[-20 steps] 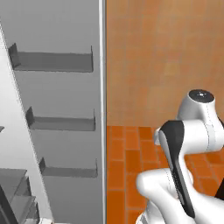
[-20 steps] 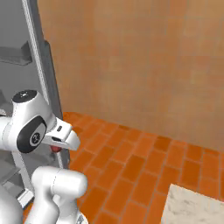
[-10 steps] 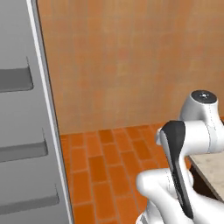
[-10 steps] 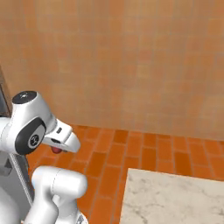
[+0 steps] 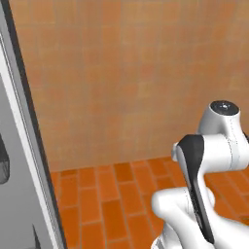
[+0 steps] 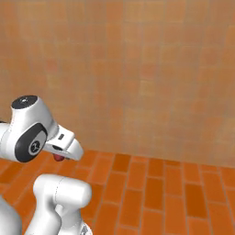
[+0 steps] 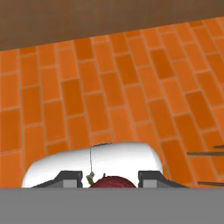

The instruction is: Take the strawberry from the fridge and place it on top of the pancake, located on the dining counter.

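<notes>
The strawberry (image 7: 114, 182) is a small dark-red berry with a bit of green, held between my gripper's (image 7: 111, 179) two dark fingertips at the bottom of the hand view. In the right base view the strawberry (image 6: 58, 158) peeks out red under the folded-in hand, where the gripper (image 6: 60, 155) is shut on it above the brick floor. The fridge (image 5: 17, 194) shows as a grey slab with a dark edge along the left of the left base view. The pancake and the dining counter are out of view.
An orange-tan brick wall (image 6: 137, 78) fills the background ahead, with orange brick floor (image 5: 112, 199) below it. In the hand view the floor (image 7: 109, 87) spreads out under the gripper, with a dark brown band (image 7: 87, 17) across the top.
The whole picture has swung: the base has turned away from the fridge, which has slid to the left edge. The counter corner seen earlier has left view. The arm's pose is unchanged.
</notes>
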